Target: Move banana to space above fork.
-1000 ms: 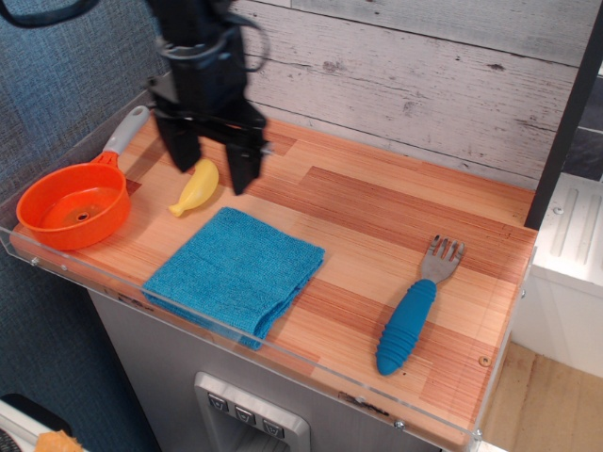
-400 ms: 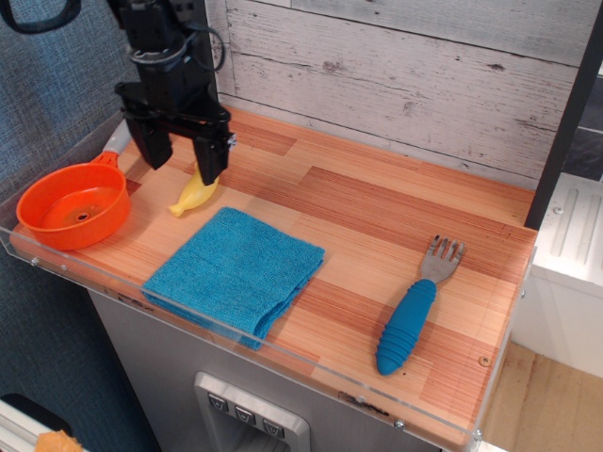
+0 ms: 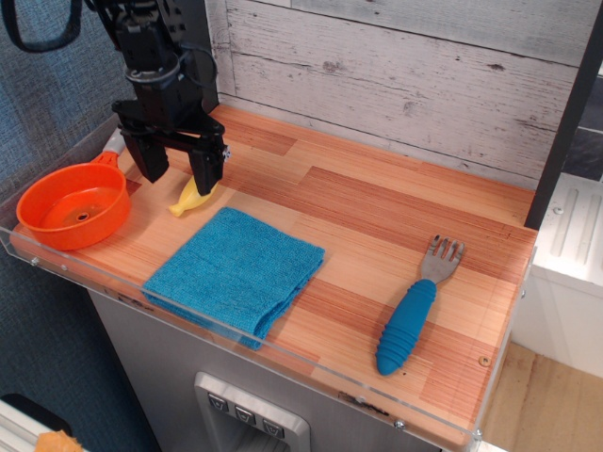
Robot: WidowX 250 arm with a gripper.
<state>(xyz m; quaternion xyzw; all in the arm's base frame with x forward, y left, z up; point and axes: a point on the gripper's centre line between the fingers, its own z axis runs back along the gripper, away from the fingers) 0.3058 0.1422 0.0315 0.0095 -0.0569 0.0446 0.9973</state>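
- Gripper (image 3: 179, 168) hangs low over the counter (image 3: 377, 217), jaws apart, right one covering the banana (image 3: 188, 200).
- Fork (image 3: 415, 306) lies well right of the banana.

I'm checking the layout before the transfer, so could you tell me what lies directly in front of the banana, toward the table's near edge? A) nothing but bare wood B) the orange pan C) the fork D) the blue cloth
D: the folded blue cloth lies just in front of the banana, while the fork sits far to the right and the orange pan off to the left.
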